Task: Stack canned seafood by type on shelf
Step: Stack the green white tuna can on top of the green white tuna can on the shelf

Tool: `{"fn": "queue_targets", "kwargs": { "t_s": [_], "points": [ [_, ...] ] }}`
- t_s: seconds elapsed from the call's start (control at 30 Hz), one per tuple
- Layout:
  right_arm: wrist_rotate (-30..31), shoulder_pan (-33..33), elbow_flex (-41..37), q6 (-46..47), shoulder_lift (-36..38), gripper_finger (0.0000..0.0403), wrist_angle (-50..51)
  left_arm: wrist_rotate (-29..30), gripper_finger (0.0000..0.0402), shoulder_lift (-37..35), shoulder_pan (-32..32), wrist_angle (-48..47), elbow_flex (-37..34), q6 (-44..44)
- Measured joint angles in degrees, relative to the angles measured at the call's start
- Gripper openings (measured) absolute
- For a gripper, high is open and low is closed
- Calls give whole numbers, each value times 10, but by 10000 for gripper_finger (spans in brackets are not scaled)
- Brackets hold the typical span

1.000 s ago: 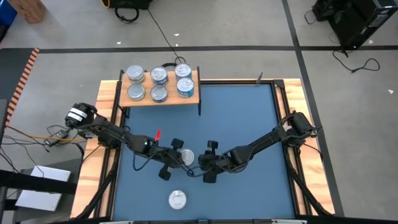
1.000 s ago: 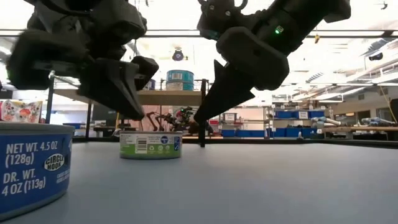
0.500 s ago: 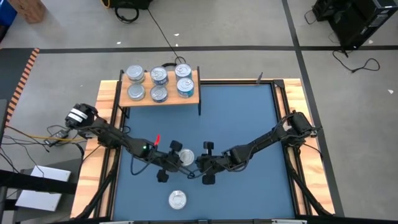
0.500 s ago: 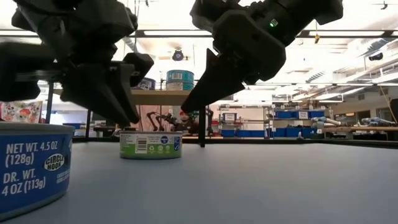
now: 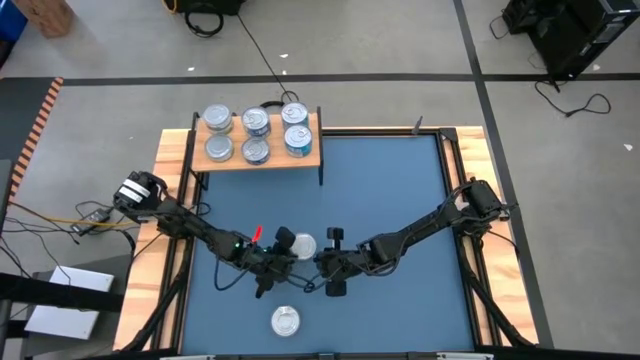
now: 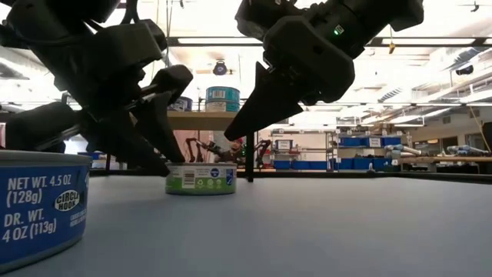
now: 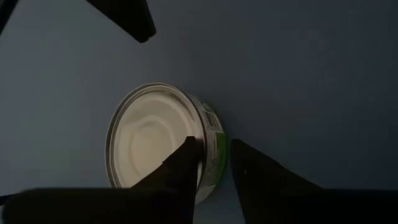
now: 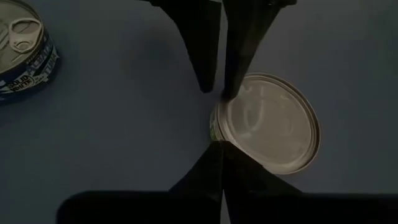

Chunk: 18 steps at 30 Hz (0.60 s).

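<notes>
While the high view showed the middle tin [image 5: 302, 245] between both grippers, the wrist views showed more: the left gripper [image 7: 211, 163] stood slightly parted astride the tin's rim, gripping nothing, and the right gripper [image 8: 217, 149] was closed, its tips just beside the rim. Six tins [image 5: 252, 134] sat on the shelf [image 5: 312, 143] at the table's far-left corner.
</notes>
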<state>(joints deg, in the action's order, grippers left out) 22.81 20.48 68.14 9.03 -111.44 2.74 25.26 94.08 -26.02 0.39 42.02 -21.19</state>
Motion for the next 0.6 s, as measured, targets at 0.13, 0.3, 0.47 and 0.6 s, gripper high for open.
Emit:
{"fn": "queue_targets", "kwargs": {
  "t_s": [0.13, 0.3, 0.47, 0.6],
  "points": [
    [6, 0, 0, -2, 0, 10, 0, 10, 71, 0, 2, 1, 0, 3],
    [17, 2, 0, -17, 0, 15, 12, 60, 10, 1, 4, -5, 2, 7],
    [17, 4, 0, -17, 0, 29, 12, 96, 11, 1, 24, -6, 8, 35],
    [17, 4, 0, -17, 0, 31, 12, 100, 16, 1, 31, -6, 9, 34]
  ]
}}
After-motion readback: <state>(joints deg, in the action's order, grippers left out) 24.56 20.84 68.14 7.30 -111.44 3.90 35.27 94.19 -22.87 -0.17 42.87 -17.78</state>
